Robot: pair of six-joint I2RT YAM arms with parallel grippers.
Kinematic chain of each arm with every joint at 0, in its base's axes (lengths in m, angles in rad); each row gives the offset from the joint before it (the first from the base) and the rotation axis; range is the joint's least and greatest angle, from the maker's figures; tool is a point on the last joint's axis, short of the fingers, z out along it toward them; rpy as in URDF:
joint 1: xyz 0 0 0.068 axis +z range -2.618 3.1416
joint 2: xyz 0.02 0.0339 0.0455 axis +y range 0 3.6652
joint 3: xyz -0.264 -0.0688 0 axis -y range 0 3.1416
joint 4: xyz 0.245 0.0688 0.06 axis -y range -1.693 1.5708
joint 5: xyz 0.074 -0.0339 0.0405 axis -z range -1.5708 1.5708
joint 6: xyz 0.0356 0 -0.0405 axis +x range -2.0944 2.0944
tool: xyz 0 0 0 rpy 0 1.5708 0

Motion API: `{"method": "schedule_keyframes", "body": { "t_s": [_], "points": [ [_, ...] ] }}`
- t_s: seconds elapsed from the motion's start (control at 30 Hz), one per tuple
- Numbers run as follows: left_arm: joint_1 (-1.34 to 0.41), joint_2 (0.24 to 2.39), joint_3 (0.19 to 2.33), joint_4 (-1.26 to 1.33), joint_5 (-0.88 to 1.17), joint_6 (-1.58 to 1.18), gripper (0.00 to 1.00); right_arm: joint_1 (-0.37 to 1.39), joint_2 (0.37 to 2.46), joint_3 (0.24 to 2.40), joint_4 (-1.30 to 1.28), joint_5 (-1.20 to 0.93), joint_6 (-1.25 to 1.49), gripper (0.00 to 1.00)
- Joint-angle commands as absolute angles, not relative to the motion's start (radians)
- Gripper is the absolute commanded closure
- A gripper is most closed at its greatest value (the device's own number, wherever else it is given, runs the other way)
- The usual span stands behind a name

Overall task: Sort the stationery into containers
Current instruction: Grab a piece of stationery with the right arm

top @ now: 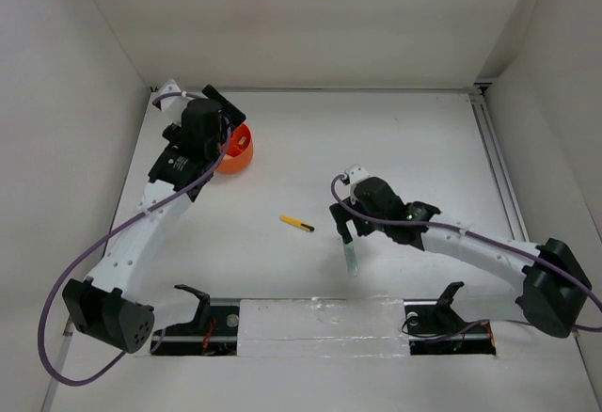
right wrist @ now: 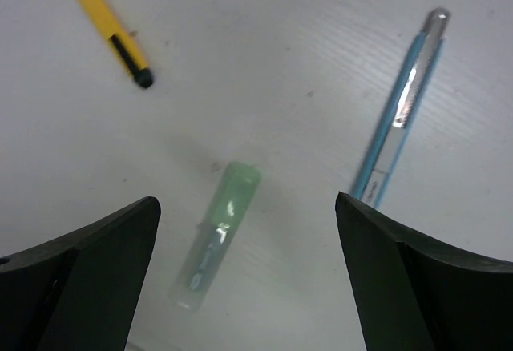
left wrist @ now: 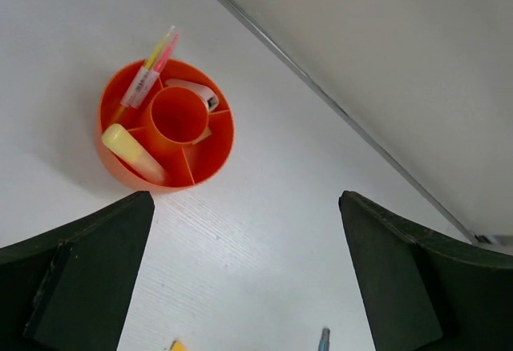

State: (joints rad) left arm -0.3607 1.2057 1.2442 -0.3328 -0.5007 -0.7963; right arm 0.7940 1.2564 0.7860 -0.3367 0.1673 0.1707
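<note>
**Two-arm sorting station, top and wrist views.** The white table (top: 395,149) shows in every view. The left arm (top: 141,224) reaches to the far left corner, and the right arm (top: 480,247) reaches toward the middle.

In the top view the left arm's wrist covers about half of the orange cup (left wrist: 212,147). The left wrist view shows the cup whole. It sits below and ahead of the left gripper (left wrist: 244,203), toward the finger at that view's left, well apart from both fingers. That gripper's jaws stand wide apart and hold nothing.

The cup has a central tube with dividers around it.
- A pale yellow marker (left wrist: 132,152) leans in the compartment nearest the gripper.
- The pink and yellow pens (left wrist: 156,58) stand together in a farther compartment, their tips past the rim.
- A small white piece (left wrist: 196,93) with a dark end lies behind the tube and is too small to identify.

The right gripper (right wrist: 246,200) is likewise spread wide and empty.
- A pale green marker (right wrist: 216,235) lies on the table directly beneath the gap between its fingers, blurred and touching neither.
- A grey-blue pen (right wrist: 401,110) lies ahead of the finger at the right of the wrist view, and that fingertip hides the pen's near end. In the top view this pen cannot be made out beside the gripper.
- A yellow-black pen (right wrist: 108,34) lies farther ahead on the opposite side, its far end cut off by the frame edge.
</note>
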Motion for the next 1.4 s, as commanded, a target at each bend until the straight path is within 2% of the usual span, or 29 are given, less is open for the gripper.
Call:
{"method": "schedule_keyframes", "body": {
  "t_s": [0.0,0.17,0.33,0.67,0.93,0.97,1.07,1.1,1.23,1.37],
  "points": [
    [-0.403,1.190,1.252,-0.363,-0.517,-0.770,0.00,0.888,1.192,0.770,-0.357,0.231,0.304,0.04],
    [-0.403,1.230,1.252,-0.364,-0.437,-0.770,0.00,0.985,1.181,0.704,-0.361,0.253,0.411,0.12],
    [-0.403,1.230,1.221,-0.364,-0.384,-0.770,0.00,1.058,1.229,0.686,-0.380,0.293,0.508,0.16],
    [-0.403,1.163,1.155,-0.296,-0.327,-0.750,0.00,1.094,1.239,0.647,-0.485,0.382,0.669,0.17],
    [-0.403,1.163,1.146,-0.265,-0.269,-0.750,0.00,1.094,1.373,0.638,-0.424,0.307,0.670,0.30],
    [-0.403,1.163,1.135,-0.265,-0.268,-0.750,0.00,1.094,1.403,0.647,-0.411,0.307,0.670,0.34],
    [-0.403,1.163,1.135,-0.265,-0.259,-0.750,0.00,1.094,1.440,0.647,-0.387,0.284,0.661,0.72],
    [-0.414,1.163,1.135,-0.265,-0.259,-0.750,0.00,1.094,1.450,0.647,-0.387,0.284,0.661,1.00],
    [-0.414,1.172,1.135,-0.256,-0.230,-0.750,0.00,1.094,1.445,0.705,-0.428,0.311,0.640,1.00],
    [-0.414,1.172,1.115,-0.210,-0.106,-0.750,0.00,1.082,1.378,0.797,-0.446,0.461,0.549,1.00]
  ]
}}
